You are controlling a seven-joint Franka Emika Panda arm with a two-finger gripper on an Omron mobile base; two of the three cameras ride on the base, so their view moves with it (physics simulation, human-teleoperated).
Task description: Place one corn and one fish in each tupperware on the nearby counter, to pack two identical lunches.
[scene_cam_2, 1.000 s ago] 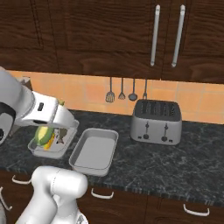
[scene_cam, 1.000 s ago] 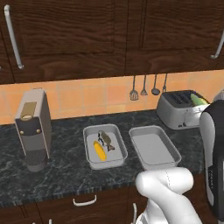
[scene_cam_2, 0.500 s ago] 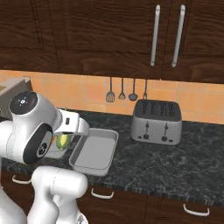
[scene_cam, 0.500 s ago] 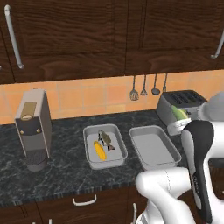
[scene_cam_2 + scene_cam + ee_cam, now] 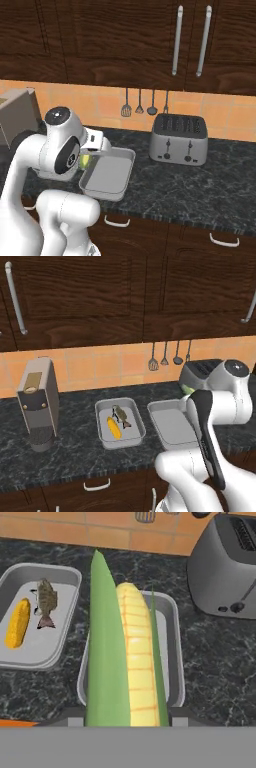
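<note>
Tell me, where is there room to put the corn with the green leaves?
The right tupperware, between the filled tray and the toaster, is bare inside. The husked corn, held in the gripper, hangs over it. The left tupperware is crowded: a yellow corn and dark fish lie there.

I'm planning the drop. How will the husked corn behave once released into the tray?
The husked corn is a rounded cob, so it may roll a little. The empty tray has raised walls that should stop it. Its husk leaves probably damp rolling.
</note>
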